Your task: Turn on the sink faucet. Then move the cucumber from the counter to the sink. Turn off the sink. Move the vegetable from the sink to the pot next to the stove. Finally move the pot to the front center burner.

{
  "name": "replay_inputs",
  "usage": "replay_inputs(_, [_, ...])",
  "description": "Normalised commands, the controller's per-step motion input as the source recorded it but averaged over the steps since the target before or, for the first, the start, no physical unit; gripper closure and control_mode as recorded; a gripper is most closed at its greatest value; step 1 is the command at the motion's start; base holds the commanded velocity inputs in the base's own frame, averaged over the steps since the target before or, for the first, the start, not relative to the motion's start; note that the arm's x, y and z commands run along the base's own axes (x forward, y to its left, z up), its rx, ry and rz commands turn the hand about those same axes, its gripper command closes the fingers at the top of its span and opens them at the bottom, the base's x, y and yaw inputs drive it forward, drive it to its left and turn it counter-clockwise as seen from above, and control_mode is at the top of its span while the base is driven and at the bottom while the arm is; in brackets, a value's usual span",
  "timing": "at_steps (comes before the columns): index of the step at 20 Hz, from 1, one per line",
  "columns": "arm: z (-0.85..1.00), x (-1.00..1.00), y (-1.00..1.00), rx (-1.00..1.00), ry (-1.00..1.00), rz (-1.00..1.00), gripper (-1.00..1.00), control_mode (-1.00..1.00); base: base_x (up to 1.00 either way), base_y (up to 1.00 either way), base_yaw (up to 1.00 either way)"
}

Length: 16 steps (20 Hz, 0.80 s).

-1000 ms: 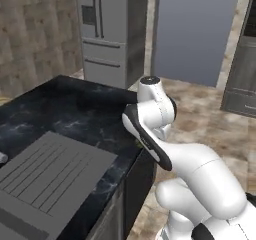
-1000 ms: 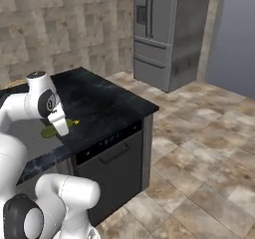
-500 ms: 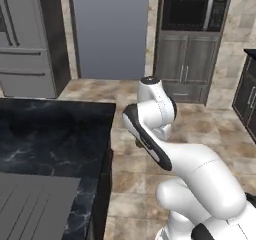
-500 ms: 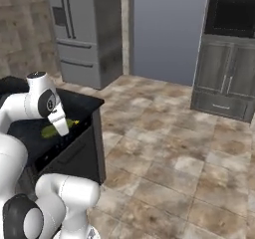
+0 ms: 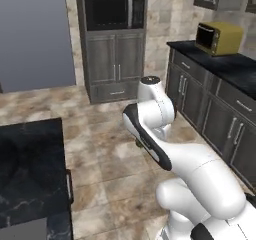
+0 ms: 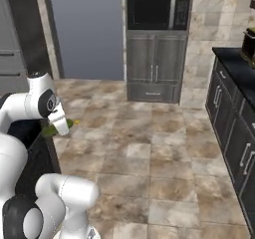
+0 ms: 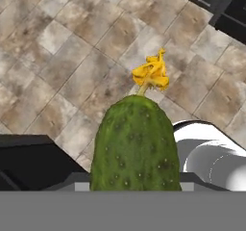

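My gripper (image 7: 134, 181) is shut on the cucumber (image 7: 136, 143), a bumpy green one with a withered yellow flower at its tip. It points out over the tiled floor. From the right base view the cucumber (image 6: 53, 129) shows as a green sliver beside the white gripper (image 6: 61, 125), just past the corner of the black marble counter (image 6: 24, 131). That counter (image 5: 30, 176) lies at the lower left in the left base view, with a grey strip of the sink (image 5: 22, 230) at the bottom edge. The sink faucet, the pot and the stove are out of view.
A tall dark cabinet with a built-in microwave (image 5: 114, 11) stands ahead. Dark lower cabinets (image 5: 215, 119) with a black top run along the right, carrying a yellow countertop oven (image 5: 218, 37). Brown tiled floor (image 6: 149, 153) lies between them and the counter.
The whole picture has swung: the base has turned, so the fridge has nearly left the views and the microwave cabinet and right-hand cabinets have come in. The cucumber stays in the gripper.
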Motion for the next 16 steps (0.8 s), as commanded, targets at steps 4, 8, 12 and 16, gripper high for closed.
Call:
replay_inputs(4, [0.00,0.00,0.00,0.00,0.00,0.00,1.00,1.00,0.00,-0.28,-0.58])
replay_inputs(8, [0.00,0.00,0.00,0.00,0.00,0.00,1.00,1.00,0.00,-0.32,-0.57])
replay_inputs(12, [0.00,0.00,0.00,0.00,0.00,0.00,1.00,1.00,0.00,-0.37,-0.56])
replay_inputs(16, [0.00,0.00,0.00,0.00,0.00,0.00,1.00,1.00,0.00,-0.41,-0.55])
